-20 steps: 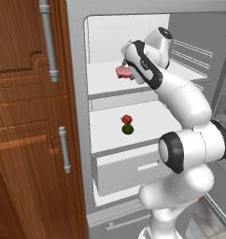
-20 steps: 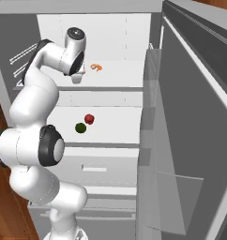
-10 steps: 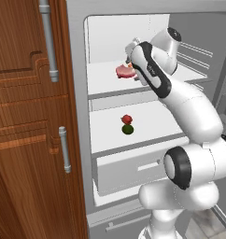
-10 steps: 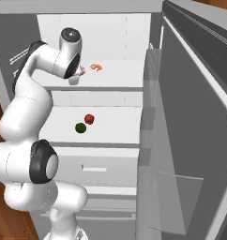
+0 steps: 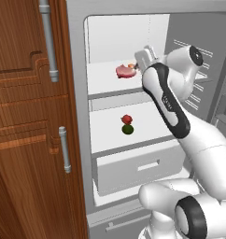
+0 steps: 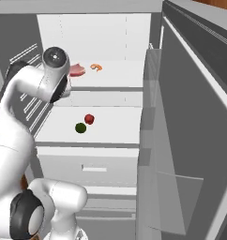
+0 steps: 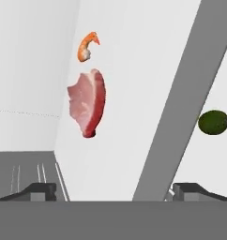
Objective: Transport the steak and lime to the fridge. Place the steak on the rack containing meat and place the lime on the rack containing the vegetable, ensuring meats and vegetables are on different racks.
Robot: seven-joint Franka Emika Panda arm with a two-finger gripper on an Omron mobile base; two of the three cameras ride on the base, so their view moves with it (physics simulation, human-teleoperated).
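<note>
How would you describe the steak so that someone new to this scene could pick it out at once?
Look into the open fridge and find the higher of its two flat white shelves. The steak lies there, a pink-red lump with paler patches. Its only shelf neighbour is a much smaller orange curved piece; the green lime and the small red thing sit on the shelf below.

- Brown wood cabinet point(image 5: 26, 140) fills the left, panelled, with two grey bar handles point(image 5: 64, 149).
- Right of the cabinet, a grey frame point(image 5: 80, 116) edges a white interior.
- Even, flat light.
</note>
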